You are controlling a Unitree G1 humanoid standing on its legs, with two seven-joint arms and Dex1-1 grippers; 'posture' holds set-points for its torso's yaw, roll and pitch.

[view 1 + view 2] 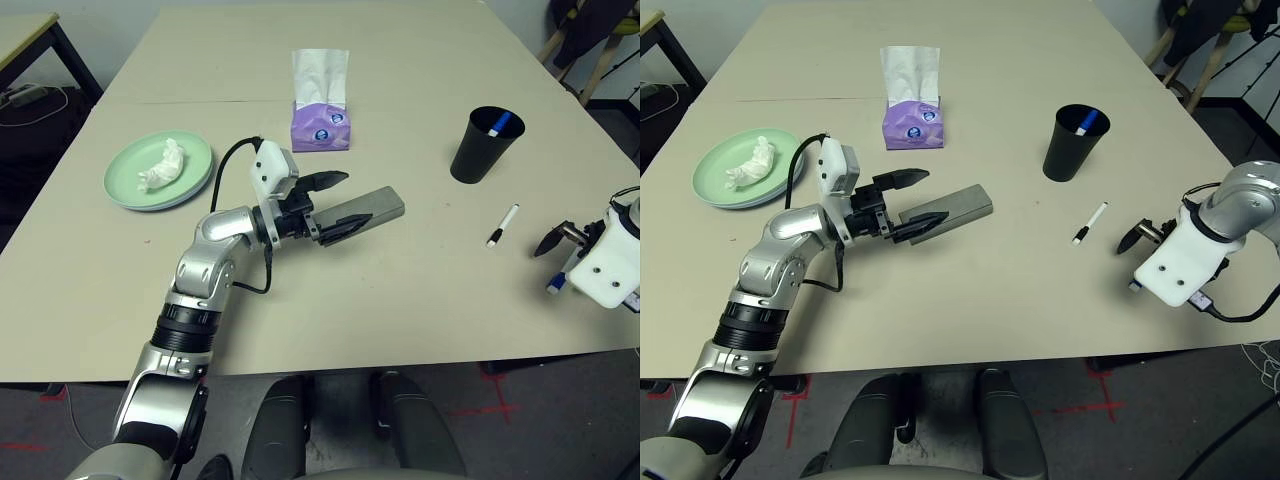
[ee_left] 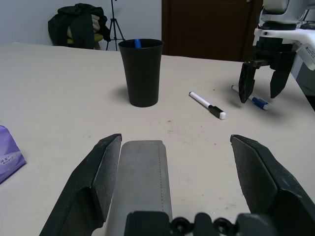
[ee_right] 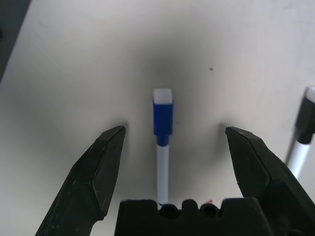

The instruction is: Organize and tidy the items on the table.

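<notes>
Blue-capped marker (image 3: 162,147) between right fingers (image 3: 96,169), half-hidden overhead

Tissue (image 1: 162,165) on plate (image 1: 128,190), marker (image 1: 497,125) in cup (image 1: 483,147)

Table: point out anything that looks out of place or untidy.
Two white markers lie loose on the table: a black-capped marker and a blue-capped marker between the open right gripper. A third stands in the black cup. Crumpled tissue litters the green plate.

The table (image 1: 400,300) is smooth and matt. The grey glasses case (image 2: 142,182) looks like stitched fabric, the black cup (image 2: 142,71) matt plastic, the tissue (image 1: 162,165) crumpled paper.
</notes>
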